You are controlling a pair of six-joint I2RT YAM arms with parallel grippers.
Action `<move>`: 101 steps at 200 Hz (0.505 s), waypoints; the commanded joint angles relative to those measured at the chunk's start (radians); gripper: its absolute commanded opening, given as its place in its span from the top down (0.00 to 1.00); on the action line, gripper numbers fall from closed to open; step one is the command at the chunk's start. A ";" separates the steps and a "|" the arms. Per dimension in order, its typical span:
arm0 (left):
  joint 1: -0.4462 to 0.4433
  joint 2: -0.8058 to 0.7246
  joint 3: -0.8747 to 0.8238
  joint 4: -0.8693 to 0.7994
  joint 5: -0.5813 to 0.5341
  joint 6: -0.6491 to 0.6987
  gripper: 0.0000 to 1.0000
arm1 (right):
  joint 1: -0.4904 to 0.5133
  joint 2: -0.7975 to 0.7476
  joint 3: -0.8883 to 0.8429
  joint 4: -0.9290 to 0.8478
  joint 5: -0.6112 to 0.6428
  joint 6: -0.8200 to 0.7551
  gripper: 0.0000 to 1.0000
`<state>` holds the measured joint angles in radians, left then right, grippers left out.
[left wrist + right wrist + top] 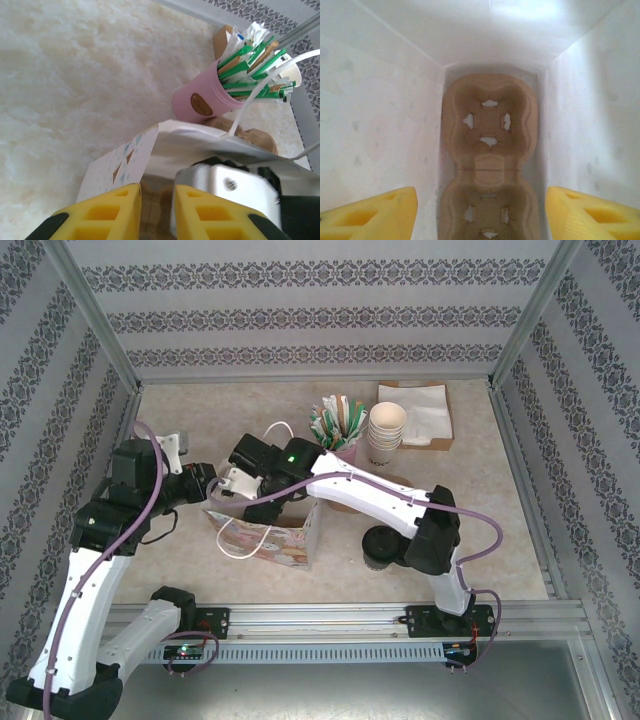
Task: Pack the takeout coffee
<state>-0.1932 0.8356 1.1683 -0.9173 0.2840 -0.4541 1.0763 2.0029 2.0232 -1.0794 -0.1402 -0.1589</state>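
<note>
**Desk:** From above, where does the takeout coffee stand?

**Photographer:** The takeout coffee, black lid on, stands upright on the table. It is to the right of the paper bag, apart from it and half under the right arm. That arm reaches across into the bag's open mouth. The left gripper is at the bag's left rim. A pink cup of sticks and a stack of cream cups stand behind the bag.

**Desk:** And the left wrist camera?

**Photographer:** The left gripper is narrow, its fingers parted at the bag's rim, one outside the printed wall and one inside. The pink cup lies beyond the bag.

**Desk:** The right wrist?

**Photographer:** Inside the bag, the right gripper stands wide and holds nothing. A brown pulp cup carrier lies flat on the bag's floor, between and beyond its fingers.
</note>
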 commanded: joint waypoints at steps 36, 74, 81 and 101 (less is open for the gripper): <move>0.006 -0.007 0.006 -0.050 -0.011 -0.011 0.67 | 0.004 -0.118 0.044 0.047 0.029 0.019 0.32; 0.007 -0.011 0.026 -0.041 -0.014 -0.017 0.62 | 0.000 -0.164 0.026 0.063 0.047 0.043 0.33; 0.006 -0.012 0.026 -0.041 -0.016 -0.018 0.61 | -0.001 -0.172 0.026 0.064 0.052 0.047 0.33; 0.006 -0.007 0.025 -0.046 -0.020 -0.010 0.59 | -0.002 -0.209 0.016 0.078 0.060 0.061 0.33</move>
<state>-0.1932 0.8356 1.1671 -0.9386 0.2798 -0.4603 1.0760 1.8584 2.0464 -1.0302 -0.1108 -0.1318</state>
